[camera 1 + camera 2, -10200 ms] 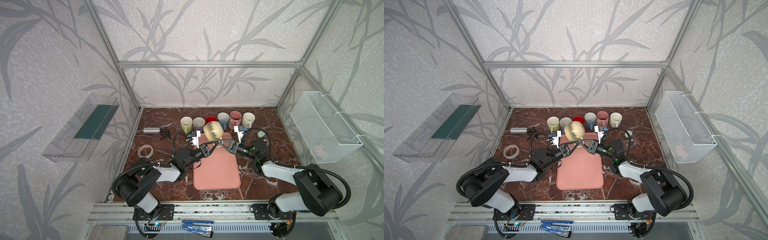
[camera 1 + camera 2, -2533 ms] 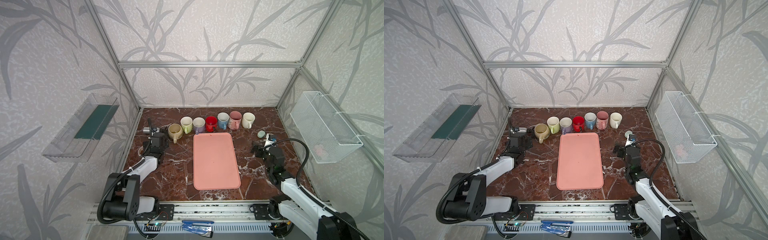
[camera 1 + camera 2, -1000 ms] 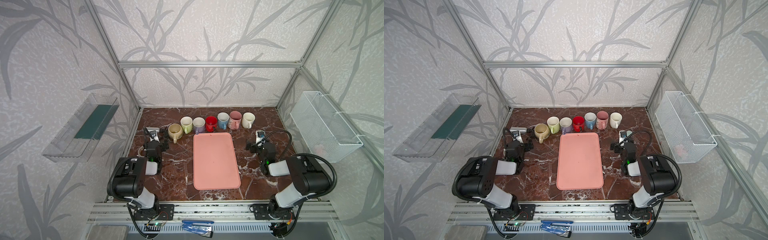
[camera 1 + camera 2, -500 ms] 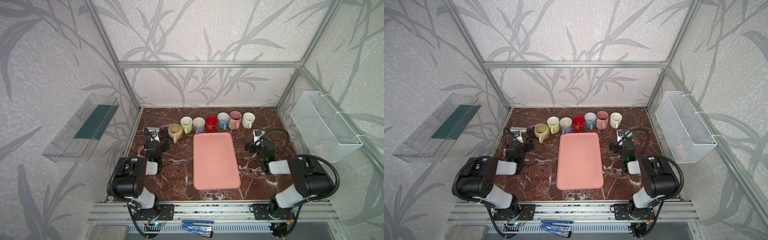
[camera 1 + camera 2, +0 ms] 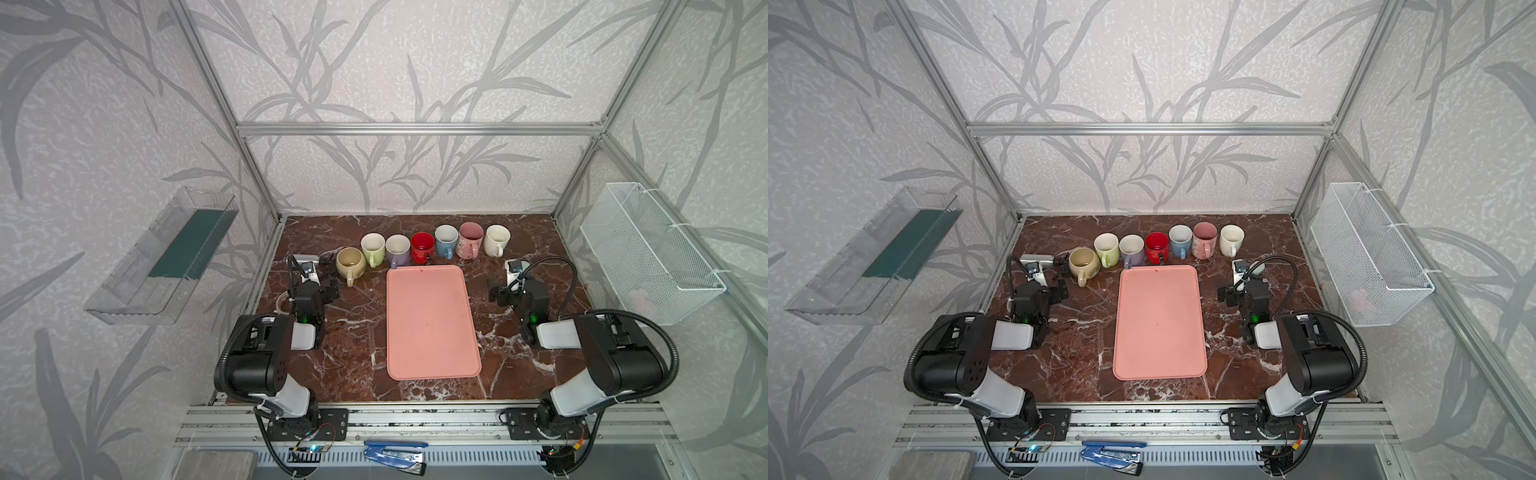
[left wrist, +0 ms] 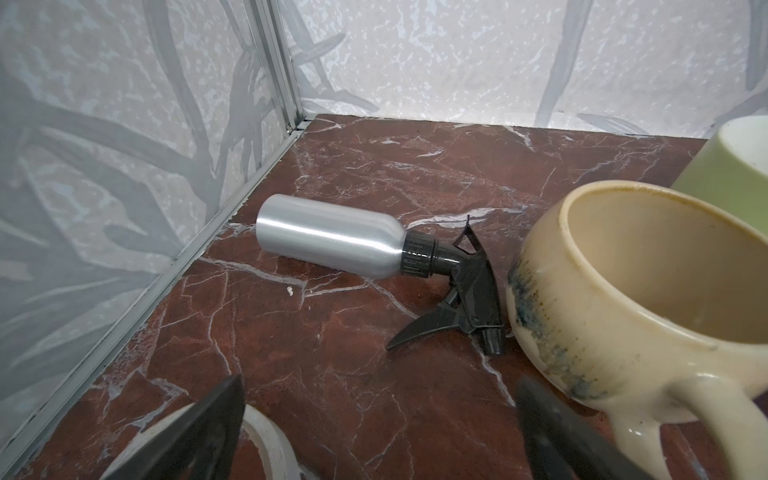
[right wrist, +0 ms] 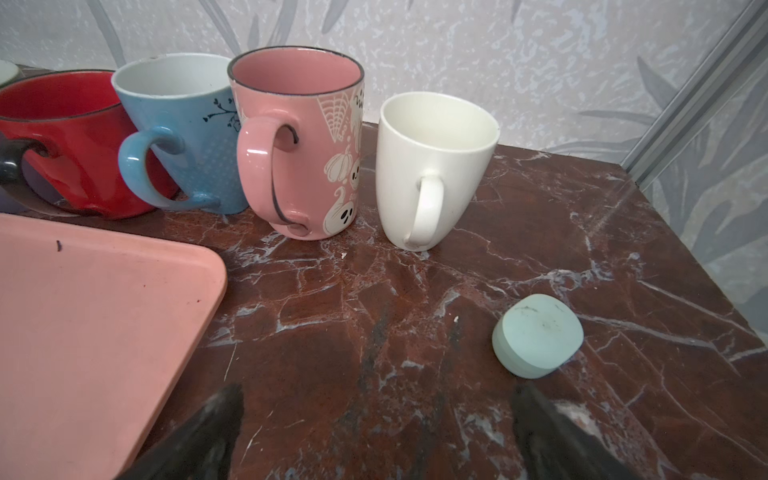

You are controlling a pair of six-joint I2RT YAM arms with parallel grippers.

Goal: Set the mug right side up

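Your left fingers [image 6: 203,432] stand wide apart with nothing between them. Only their dark tips show in the left wrist view, blurred and cut off at the frame edge. Right ahead of one tip the beige mug [image 6: 623,299] stands upright on the table [image 6: 332,374], mouth up, with its handle turned back toward that tip. Whether finger and mug touch, you cannot tell, since the tip overlaps the mug's base. Part of the mug runs out of frame. Beyond it only a slice of a green mug [image 6: 739,166] shows. Ahead of the gap between the tips a spray bottle [image 6: 328,241] lies on its side, nozzle close to the beige mug. A white tape roll [image 6: 270,440] is half hidden under the other tip.

Your right fingers [image 7: 199,436] are also spread wide and empty, with blurred tips. A teal puck [image 7: 538,334] lies just ahead of one tip, and the pink tray [image 7: 83,324] lies beside the other, cut off. Farther ahead stand a white mug [image 7: 432,166], pink mug [image 7: 299,145], blue mug [image 7: 183,124] and a partly cropped red mug [image 7: 62,133].

In both top views the fingertips are too small to read.
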